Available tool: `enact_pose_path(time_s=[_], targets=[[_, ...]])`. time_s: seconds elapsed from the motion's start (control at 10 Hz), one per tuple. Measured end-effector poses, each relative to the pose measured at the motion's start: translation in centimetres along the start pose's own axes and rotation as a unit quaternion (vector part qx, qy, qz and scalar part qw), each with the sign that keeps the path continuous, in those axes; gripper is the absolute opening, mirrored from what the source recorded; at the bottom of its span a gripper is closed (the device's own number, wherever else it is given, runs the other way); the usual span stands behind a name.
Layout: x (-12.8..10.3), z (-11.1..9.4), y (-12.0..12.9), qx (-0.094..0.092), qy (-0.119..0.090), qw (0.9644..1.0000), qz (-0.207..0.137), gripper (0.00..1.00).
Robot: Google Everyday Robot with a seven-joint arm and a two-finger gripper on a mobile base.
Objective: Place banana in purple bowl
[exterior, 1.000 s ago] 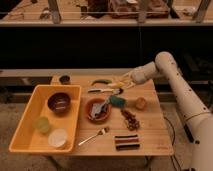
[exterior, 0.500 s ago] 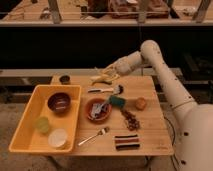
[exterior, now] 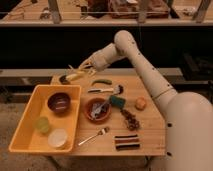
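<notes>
The banana (exterior: 73,76) is small, slim and yellow, and hangs in my gripper (exterior: 83,68) above the far left part of the wooden table (exterior: 150,131). The gripper is shut on the banana's right end. The purple bowl (exterior: 59,103) is round and dark maroon and stands in the far part of the yellow tray (exterior: 26,125), below and to the left of the gripper. The bowl holds nothing that I can see.
The tray also holds a green cup (exterior: 42,124) and a white cup (exterior: 57,138). On the table are a terracotta dish (exterior: 97,110), a green vegetable (exterior: 102,82), a brush (exterior: 104,90), a green sponge (exterior: 118,102), an orange lump (exterior: 141,103) and a fork (exterior: 95,135).
The arm has swung left with the banana in the gripper, from above the table's middle to above its far left corner, near the tray.
</notes>
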Motion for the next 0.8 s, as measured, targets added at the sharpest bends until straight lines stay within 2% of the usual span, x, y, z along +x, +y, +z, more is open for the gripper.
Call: enact_pose_path(time_s=[0.1,0.3,0.4,0.5,0.6,0.8], targets=[[-1.4,2.4,-1.1,-0.018,0.001,0.9998,-0.011,0.12],[-3.0,5.9,-2.4,-0.045,0.006,0.9987,-0.025,0.12],[-4.0,8.8,-3.2,-0.067,0.015,0.997,-0.036,0.12],[-4.5,10.6,-3.5,-0.08,0.021,0.9958,-0.041,0.12],[-5.0,13.3,-3.9,-0.094,0.036,0.9938,-0.047,0.12],[-4.2,17.3,-3.7,-0.112,0.078,0.9893,-0.05,0.12]])
